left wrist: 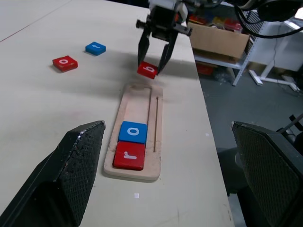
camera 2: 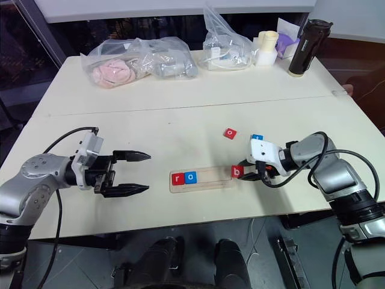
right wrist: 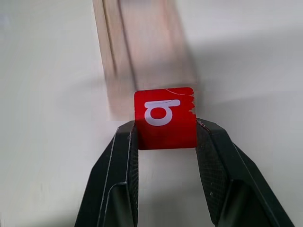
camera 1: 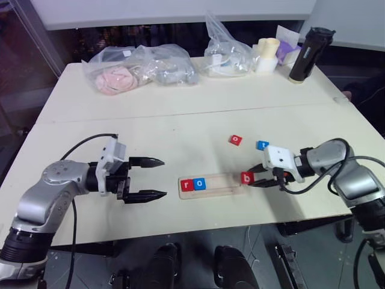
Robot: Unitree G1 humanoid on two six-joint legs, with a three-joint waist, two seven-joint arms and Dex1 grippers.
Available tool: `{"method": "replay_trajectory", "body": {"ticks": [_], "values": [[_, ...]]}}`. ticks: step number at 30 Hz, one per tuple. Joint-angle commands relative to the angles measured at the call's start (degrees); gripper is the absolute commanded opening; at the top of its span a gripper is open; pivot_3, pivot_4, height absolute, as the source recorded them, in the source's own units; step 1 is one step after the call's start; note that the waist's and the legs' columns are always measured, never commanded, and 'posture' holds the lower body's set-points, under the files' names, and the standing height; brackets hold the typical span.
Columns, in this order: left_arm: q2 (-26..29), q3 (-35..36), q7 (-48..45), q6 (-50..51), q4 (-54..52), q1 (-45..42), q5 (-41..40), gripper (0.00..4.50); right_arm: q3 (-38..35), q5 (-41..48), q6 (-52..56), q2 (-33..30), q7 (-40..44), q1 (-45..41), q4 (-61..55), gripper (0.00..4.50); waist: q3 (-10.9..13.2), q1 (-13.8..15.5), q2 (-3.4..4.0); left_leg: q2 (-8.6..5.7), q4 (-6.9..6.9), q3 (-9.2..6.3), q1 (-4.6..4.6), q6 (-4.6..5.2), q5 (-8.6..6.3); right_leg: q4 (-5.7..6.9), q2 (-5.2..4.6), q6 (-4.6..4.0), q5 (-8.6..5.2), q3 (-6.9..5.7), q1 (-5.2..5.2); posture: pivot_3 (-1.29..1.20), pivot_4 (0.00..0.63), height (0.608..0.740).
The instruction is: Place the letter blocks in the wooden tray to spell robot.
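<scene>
The wooden tray (camera 1: 225,187) lies near the table's front edge, with a red r block (camera 1: 187,185) and a blue o block (camera 1: 200,183) at its left end. My right gripper (camera 1: 252,180) is shut on a red b block (camera 1: 246,177), held just above the tray's right end; the wrist view shows the b block (right wrist: 165,118) pinched between both fingers. A red o block (camera 1: 236,139) and a blue block (camera 1: 263,145) lie loose behind the tray. My left gripper (camera 1: 157,178) hangs open and holds nothing, left of the tray.
Plastic bags (camera 1: 141,69) with items sit along the back of the table, with a white cup (camera 1: 268,55) and a black bottle (camera 1: 310,54) at the back right. The table's front edge runs close in front of the tray.
</scene>
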Motion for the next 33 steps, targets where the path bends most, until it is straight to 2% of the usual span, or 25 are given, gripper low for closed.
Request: {"method": "replay_trajectory", "body": {"ticks": [1,10,33], "values": [[0.8,1.2,-0.5,-0.1,-2.0,0.1,-0.8,4.50,1.4,1.9,4.7,3.3,-1.2,-1.8,-9.0,1.10,0.0,0.0,0.00,0.00,0.00,0.00,0.00,0.00,0.00,0.00,0.00,0.00,0.00,0.00,0.00,0.00,0.150,0.725],[0.5,1.0,-0.1,0.0,-3.2,0.5,-0.8,4.50,7.2,-2.6,6.0,9.7,-3.9,-5.0,-7.9,1.10,0.0,0.1,-0.02,-0.04,0.09,-0.02,-0.01,-0.02,-0.01,-0.01,-0.01,0.00,0.01,-0.01,0.02,0.00,0.150,0.725],[0.3,1.3,1.3,0.0,-4.3,1.8,-0.8,4.50,8.9,-6.7,1.6,12.8,-3.7,-5.9,1.2,1.10,0.0,0.0,-0.02,-0.04,0.07,-0.02,-0.01,0.00,0.00,0.04,0.06,0.00,0.02,-0.04,-0.01,0.00,0.150,0.725]]}}
